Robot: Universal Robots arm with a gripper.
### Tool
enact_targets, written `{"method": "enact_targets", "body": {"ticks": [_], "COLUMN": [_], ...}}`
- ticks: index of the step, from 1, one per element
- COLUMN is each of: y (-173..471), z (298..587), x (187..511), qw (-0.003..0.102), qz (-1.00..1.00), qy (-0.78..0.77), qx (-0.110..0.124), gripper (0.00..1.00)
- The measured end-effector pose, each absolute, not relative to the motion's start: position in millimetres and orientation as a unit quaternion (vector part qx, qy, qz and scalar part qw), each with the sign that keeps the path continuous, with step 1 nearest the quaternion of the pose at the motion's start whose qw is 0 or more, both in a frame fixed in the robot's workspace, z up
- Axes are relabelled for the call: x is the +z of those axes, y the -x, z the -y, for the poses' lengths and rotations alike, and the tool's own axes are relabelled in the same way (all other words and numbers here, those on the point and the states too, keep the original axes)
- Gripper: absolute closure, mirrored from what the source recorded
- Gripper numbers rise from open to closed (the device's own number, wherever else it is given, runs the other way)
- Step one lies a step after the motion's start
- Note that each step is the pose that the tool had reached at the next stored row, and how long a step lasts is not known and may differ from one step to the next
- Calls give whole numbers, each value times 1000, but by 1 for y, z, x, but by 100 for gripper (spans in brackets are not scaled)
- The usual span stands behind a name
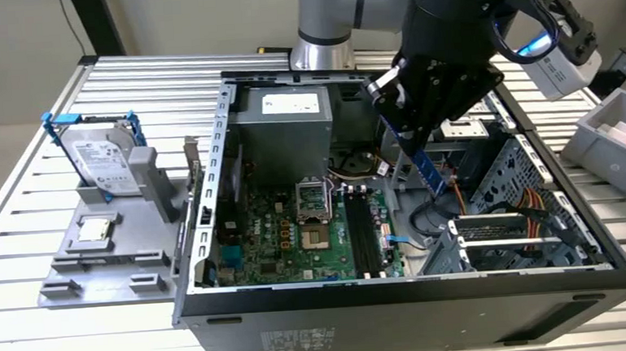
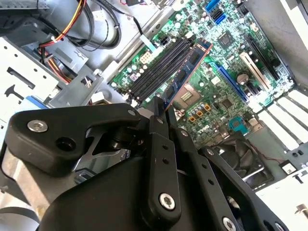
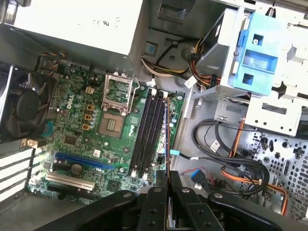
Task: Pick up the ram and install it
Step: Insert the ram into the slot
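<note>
Exterior view shows the tool (image 1: 415,132) pinching the ram (image 1: 432,171), which hangs just below it above the motherboard (image 1: 284,234). In the first wrist view the ram's long axis runs at a slight angle to the black memory slots (image 3: 149,130), just beside them, unseated.

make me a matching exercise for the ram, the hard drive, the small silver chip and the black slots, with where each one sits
Things:
1 ram
2 hard drive
3 small silver chip
4 black slots

Places:
A on the motherboard inside the case
B lying flat on the grey stand
C gripped by the tool above the motherboard
D standing upright in the grey stand outside the case

Pairs: 1-C, 2-D, 3-B, 4-A
</note>
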State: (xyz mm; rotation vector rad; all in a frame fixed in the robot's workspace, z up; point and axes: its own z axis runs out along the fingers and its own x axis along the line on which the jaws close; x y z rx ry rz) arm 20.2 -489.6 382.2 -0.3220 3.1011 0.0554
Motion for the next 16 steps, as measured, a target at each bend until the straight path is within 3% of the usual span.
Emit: {"method": "enact_targets", "body": {"ticks": [16], "y": [-20], "z": [490], "x": [382], "qw": [12], "qz": [-995], "qy": [98], "qx": [18], "gripper": [100]}}
